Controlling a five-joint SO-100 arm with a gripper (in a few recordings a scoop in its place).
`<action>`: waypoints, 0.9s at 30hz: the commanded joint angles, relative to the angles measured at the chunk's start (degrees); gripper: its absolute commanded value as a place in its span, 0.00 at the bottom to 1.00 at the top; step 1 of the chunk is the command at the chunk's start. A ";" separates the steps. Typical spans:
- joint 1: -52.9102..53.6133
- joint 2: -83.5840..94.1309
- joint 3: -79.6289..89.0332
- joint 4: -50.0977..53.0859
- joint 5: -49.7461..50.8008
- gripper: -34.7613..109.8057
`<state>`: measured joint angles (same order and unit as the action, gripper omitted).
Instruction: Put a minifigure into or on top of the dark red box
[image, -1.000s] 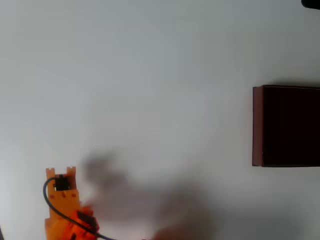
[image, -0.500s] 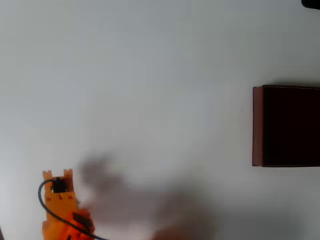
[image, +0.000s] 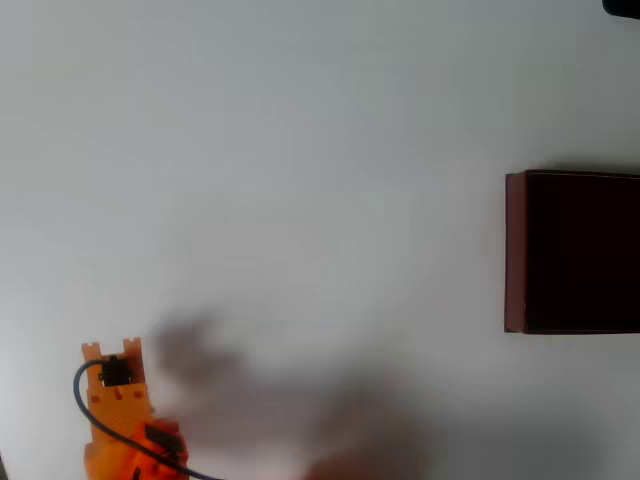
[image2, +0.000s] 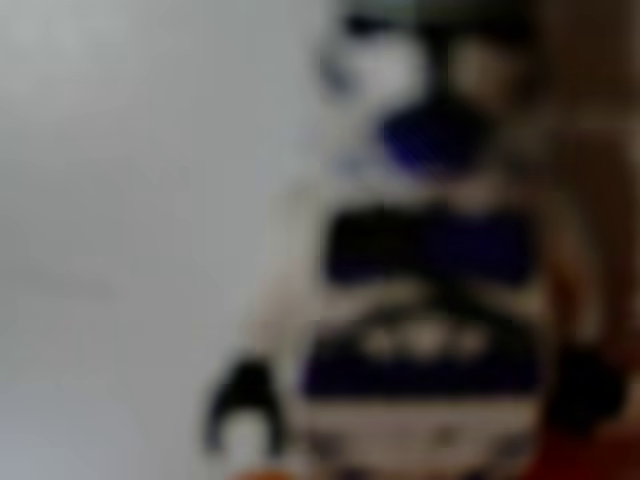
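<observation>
Arm (image: 115, 415) slightly lower-left; minifigure (image2: 430, 290) close-up.

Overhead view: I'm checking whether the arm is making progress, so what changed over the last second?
The orange arm slid slightly left and down toward the picture's bottom-left corner, away from the dark red box. The box stayed at the right edge. In the wrist view the minifigure sits blurred, very close to the camera; a grip cannot be confirmed.

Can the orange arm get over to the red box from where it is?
Probably yes. The arm is at the lower left in the overhead view, the box at the right edge, and the table between them looks bare. Whether it stretches that far is unclear.
</observation>
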<state>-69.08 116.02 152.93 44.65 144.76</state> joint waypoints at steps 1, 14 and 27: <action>-0.26 0.70 -0.88 -0.53 0.18 0.29; 3.16 3.87 -2.90 6.15 -6.77 0.25; 28.30 41.40 -9.23 48.43 -41.92 0.25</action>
<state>-49.04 145.55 142.38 88.07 112.24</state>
